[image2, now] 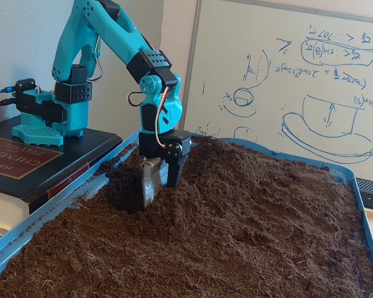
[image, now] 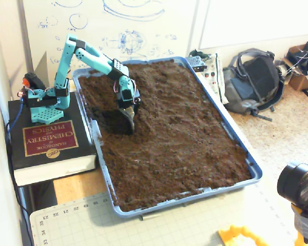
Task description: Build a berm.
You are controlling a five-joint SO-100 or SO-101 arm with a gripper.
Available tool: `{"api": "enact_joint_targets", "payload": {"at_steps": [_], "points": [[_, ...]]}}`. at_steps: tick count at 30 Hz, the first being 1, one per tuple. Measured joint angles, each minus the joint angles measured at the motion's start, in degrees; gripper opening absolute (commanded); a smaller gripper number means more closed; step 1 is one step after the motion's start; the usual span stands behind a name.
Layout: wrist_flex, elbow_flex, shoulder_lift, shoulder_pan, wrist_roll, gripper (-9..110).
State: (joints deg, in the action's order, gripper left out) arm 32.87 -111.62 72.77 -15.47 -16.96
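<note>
Dark brown crumbly soil fills a blue tray (image: 252, 169) (image2: 31, 226). My teal arm reaches down into its back left part. The gripper (image: 126, 123) (image2: 160, 189) points straight down with its tips sunk in the soil. Its metal blade-like finger (image2: 149, 180) and black finger (image2: 175, 169) stand close together, shut on nothing. A dark scooped hollow (image: 112, 121) (image2: 121, 189) lies on the arm-base side of the blade. On the other side the soil rises into a low, rough berm (image: 146, 105) (image2: 205, 174), taller than the flatter soil toward the tray's near end.
The arm's base is clamped on a thick black chemistry handbook (image: 49, 141) (image2: 18, 158) left of the tray. A whiteboard (image2: 286, 74) stands behind. A backpack (image: 254, 79) lies right of the tray in one fixed view, with a cutting mat (image: 77, 223) in front.
</note>
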Motion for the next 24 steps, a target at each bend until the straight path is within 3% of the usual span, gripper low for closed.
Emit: {"api": "enact_joint_targets", "payload": {"at_steps": [24], "points": [[-1.23,10.99,3.52,4.39,-0.18,0]]}}
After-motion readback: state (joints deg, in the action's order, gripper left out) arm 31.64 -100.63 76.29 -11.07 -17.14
